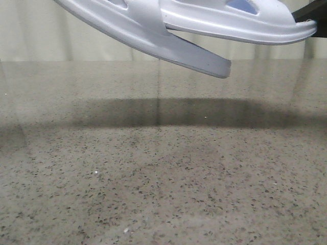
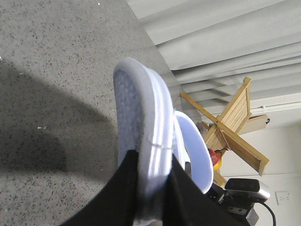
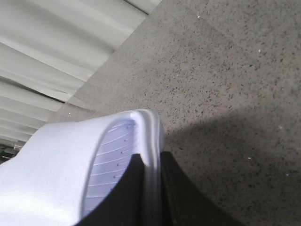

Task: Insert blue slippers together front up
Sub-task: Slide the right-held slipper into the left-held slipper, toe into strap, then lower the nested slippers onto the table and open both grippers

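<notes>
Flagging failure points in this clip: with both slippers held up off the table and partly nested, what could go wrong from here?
1. Each end effector pinches only a slipper's edge: the left end effector on the left slipper, the right end effector on the right slipper. Pushing them together could twist one loose.
2. Both hang high above the table; a dropped slipper would likely separate.
3. In the front view the left slipper tilts across the right slipper, so it may jam.

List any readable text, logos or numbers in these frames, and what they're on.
None readable.
Blue slippers: no brand, size or logo shows on strap, footbed or sole in any view.
Left pincer and right pincer: plain black fingers, no markings.
Dark device behind the slippers in the left wrist view: no legible label.
Table: speckled surface only.
</notes>
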You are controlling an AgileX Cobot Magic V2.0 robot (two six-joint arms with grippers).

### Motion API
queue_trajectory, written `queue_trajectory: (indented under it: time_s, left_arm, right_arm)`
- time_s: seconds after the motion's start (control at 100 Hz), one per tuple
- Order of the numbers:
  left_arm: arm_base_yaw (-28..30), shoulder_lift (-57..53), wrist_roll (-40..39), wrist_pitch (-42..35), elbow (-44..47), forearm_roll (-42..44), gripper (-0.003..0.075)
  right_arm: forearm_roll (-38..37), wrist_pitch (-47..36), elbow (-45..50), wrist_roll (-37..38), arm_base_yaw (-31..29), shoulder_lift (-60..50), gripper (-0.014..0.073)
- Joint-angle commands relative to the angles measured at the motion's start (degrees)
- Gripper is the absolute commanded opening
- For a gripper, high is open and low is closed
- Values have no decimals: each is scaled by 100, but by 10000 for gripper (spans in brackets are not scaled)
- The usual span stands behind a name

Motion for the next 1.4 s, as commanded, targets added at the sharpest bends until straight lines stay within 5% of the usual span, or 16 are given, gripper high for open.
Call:
queue_trajectory:
  time_s: [0.0, 0.16, 0.27, 0.8, 1.39]
  left_arm:
    - [-127, -77, -13, 476, -163, -305, 16]
    - [-127, -77, -13, 157, -149, -202, 16]
    - [-127, -77, -13, -110, -88, -202, 16]
    - [-127, -77, -13, -527, 485, -574, 16]
    - [-127, -77, 0, -681, 819, -436, 26]
  right_arm:
    - [13, 611, -157, -481, 83, -75, 61]
    - [-11, 276, -157, -563, 83, -99, 373]
    - [-154, -303, -157, -563, 83, -224, 471]
    - [-721, -2207, -157, -571, 83, -2000, 472]
    - [-749, -2203, -157, -571, 83, -2228, 472]
